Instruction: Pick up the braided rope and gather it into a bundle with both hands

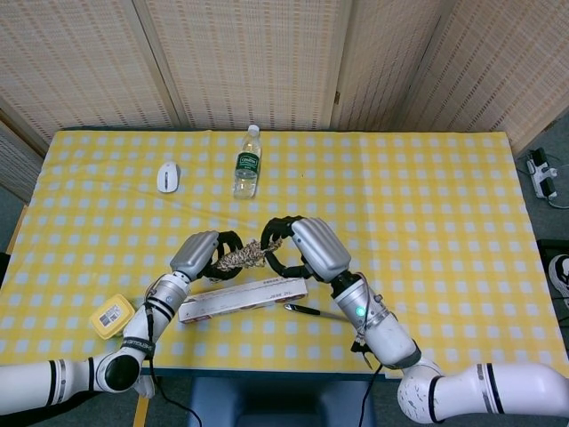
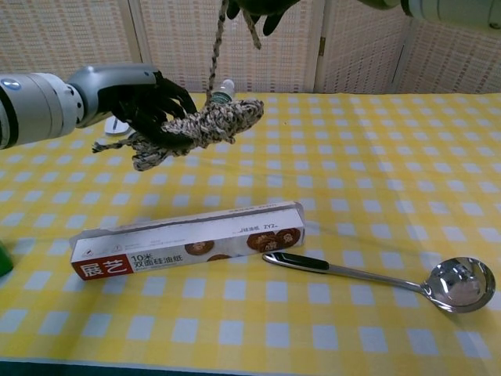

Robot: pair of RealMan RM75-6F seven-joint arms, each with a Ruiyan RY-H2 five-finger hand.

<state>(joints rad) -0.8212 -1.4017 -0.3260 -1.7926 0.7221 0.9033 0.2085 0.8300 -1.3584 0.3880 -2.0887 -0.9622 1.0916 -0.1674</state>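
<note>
The braided rope (image 2: 200,127) is a mottled beige and brown bundle held in the air above the table. My left hand (image 2: 145,103) grips its left end, and in the head view that left hand (image 1: 210,253) shows beside the rope (image 1: 242,257). A loose strand (image 2: 214,53) rises from the bundle up to my right hand (image 2: 254,8), which pinches it at the top edge of the chest view. Seen from the head, my right hand (image 1: 298,250) sits just right of the bundle.
A long foil box (image 2: 184,240) lies on the yellow checked table (image 2: 376,180) below the rope, with a metal ladle (image 2: 391,278) to its right. A water bottle (image 1: 247,162) and a white mouse (image 1: 167,176) stand at the back. A yellow container (image 1: 110,315) sits front left.
</note>
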